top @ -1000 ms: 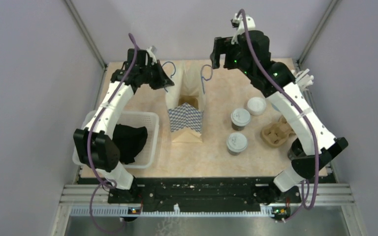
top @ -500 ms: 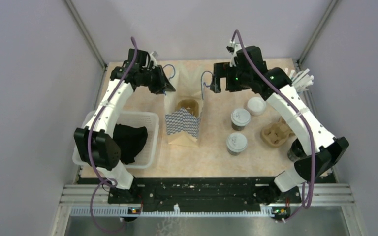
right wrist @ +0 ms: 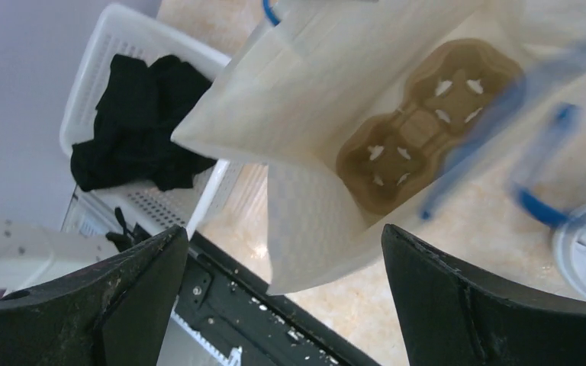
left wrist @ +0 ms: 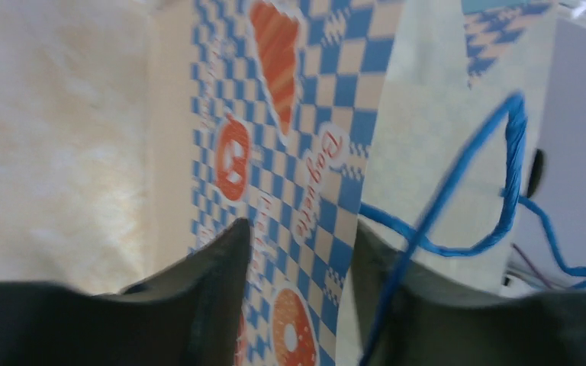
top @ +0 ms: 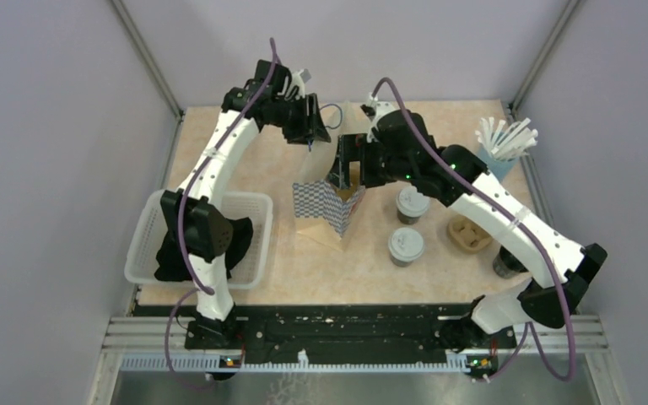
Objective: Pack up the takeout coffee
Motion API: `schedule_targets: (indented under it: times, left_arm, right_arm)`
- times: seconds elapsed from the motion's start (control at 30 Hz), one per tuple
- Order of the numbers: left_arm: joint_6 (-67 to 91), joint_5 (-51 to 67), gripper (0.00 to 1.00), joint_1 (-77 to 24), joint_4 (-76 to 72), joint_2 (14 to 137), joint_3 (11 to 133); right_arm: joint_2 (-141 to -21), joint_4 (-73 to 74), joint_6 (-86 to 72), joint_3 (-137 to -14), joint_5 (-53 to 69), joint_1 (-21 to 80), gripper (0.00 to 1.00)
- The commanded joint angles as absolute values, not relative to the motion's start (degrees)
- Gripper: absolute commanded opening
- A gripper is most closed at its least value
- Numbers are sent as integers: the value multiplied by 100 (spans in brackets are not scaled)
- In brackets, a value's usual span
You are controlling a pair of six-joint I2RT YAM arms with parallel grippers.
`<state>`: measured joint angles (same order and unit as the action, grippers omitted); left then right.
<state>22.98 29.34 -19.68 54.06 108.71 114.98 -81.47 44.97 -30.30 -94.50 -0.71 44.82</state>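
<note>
Right now both coffees stand on the table right of the bag, neither in a grip: the farther coffee cup (top: 412, 202) sits just beside the right arm's forearm, and the nearer coffee cup (top: 406, 245) stands a little closer to the arm bases. The right gripper (top: 344, 169) hangs over the mouth of the paper bag (top: 319, 207) with its fingers spread wide and nothing between them; its wrist view looks down on a brown cup carrier (right wrist: 427, 126) lying in the bag's bottom. The left gripper (top: 310, 133) is at the bag's far side, fingers partly apart, facing the checkered panel and a blue handle (left wrist: 458, 175); whether it touches the handle I cannot tell. The table (top: 363, 270) is a pale mottled board closed in by lilac walls. A second carrier (top: 470, 234) lies right of the cups, a pot of white sticks (top: 502, 139) stands in the far right corner, and a white basket (top: 249, 202) with a black cloth (top: 219, 240) fills the near left. Bare board runs along the near edge below bag and cups.
</note>
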Motion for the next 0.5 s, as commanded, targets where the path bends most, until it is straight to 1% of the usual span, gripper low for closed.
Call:
schedule_targets:
  times: [0.0, 0.07, 0.1, 0.17, 0.23, 0.37, 0.47]
  left_arm:
    - [2051, 2040, 63, -1916, 6209, 11208, 12858]
    - [2050, 1730, 80, -1914, 6534, 11107, 12987]
    - [2091, 1577, 86, -1915, 6636, 10953, 12877]
    - [2210, 1378, 93, -1915, 6773, 10548, 12458]
    - [2385, 1279, 96, -1916, 6855, 10070, 12006]
    - [2682, 1215, 96, -1916, 7146, 9168, 11313]
    - [2892, 1518, 95, -1916, 7216, 8522, 10758]
  right_arm:
    - [-7823, 4358, -3263, -9365, -381, 4711, 97]
    - [-7754, 4456, -3109, -9455, -445, 4711, 98]
    - [-7723, 4531, -2980, -9541, -493, 4704, 99]
    - [-7655, 4645, -2655, -9707, -502, 4711, 99]
    - [-7537, 4766, -2288, -9836, -595, 4707, 99]
    - [-7148, 4901, -1688, -9894, -1160, 4696, 99]
    - [-6735, 5023, -1596, -9781, -1491, 4508, 99]
